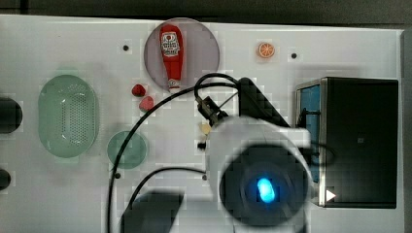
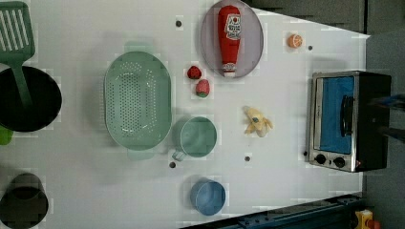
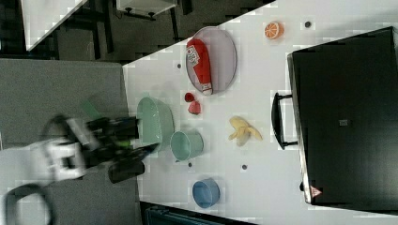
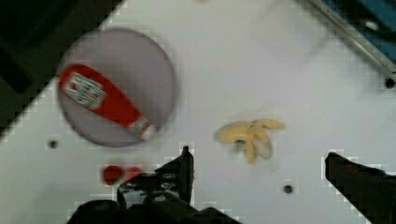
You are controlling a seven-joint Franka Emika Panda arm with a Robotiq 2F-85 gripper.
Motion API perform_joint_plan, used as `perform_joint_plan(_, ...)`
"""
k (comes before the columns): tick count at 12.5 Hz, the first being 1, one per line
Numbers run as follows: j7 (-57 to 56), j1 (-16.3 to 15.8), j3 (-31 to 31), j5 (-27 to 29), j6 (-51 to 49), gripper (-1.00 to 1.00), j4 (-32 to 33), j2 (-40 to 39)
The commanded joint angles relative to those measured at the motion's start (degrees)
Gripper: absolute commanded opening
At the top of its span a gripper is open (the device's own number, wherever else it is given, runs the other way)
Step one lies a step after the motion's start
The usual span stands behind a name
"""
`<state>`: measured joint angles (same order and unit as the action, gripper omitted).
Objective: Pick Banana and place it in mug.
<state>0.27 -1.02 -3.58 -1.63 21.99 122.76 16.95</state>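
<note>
One spread claw [image 4: 259, 161] above banana [image 4: 250, 135]

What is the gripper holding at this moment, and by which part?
Nothing. The gripper is open and empty, and the pale yellow peeled banana lies free on the white table well below its spread fingers.

The table [image 2: 286, 181] is smooth matt white. The oven [image 2: 351, 121] has a shiny metal front and matt black casing. The colander [image 2: 137, 100] and mug [image 2: 196, 137] look like smooth pale-green plastic; the ketchup bottle [image 2: 229, 38] is glossy red.
</note>
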Motion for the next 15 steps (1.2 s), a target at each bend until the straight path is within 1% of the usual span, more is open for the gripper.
perform_joint_plan(1,-14.43,0.85,0.92,0.12,7.83,1.00,9.30,-6.47)
perform_joint_plan(4,-28.04,0.94,0.73,0.10,16.29,1.00,13.07,-12.76)
perform_joint_plan(7,-38.81,1.02,0.26,0.09,23.19,1.00,14.28,-19.46)
perform_joint_plan(10,-43.04,1.02,-0.12,0.09,27.28,1.00,14.59,-26.33)
perform_joint_plan(15,-43.07,1.02,-0.20,0.09,39.34,1.00,15.09,-35.76)
